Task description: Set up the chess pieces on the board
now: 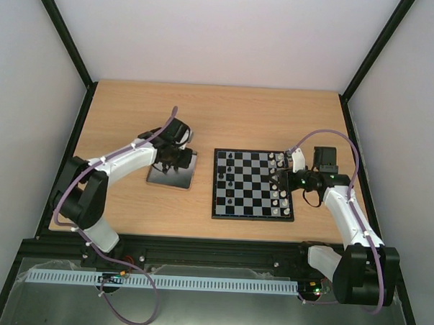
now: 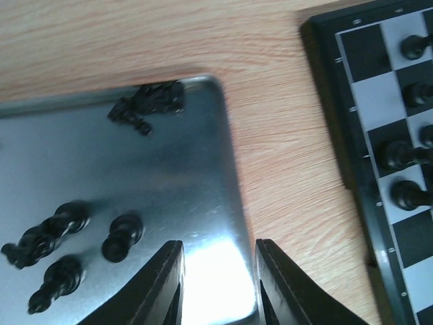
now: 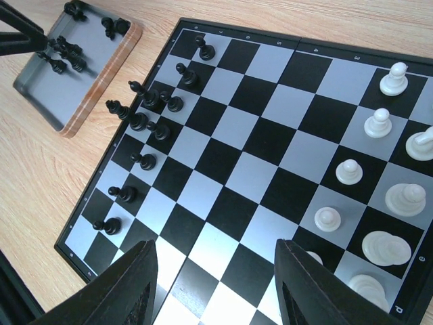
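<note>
The board (image 1: 251, 216) lies right of centre, with several black chess pieces (image 3: 139, 122) standing in its two left columns. More black pieces (image 2: 122, 237) stand on the grey metal tray (image 2: 135, 162), and a small heap of them (image 2: 149, 101) sits in its far corner. My left gripper (image 2: 218, 245) hovers open over the tray's right edge, holding nothing, with the nearest piece to the left of its left finger. Above the board's right side my right gripper (image 3: 215, 245) is open and empty, over bare squares.
White pieces (image 3: 406, 196) fill the board's right columns close to my right gripper. The tray (image 1: 172, 176) sits left of the board with a strip of bare wood (image 2: 284, 162) between them. Black frame posts and white walls enclose the table.
</note>
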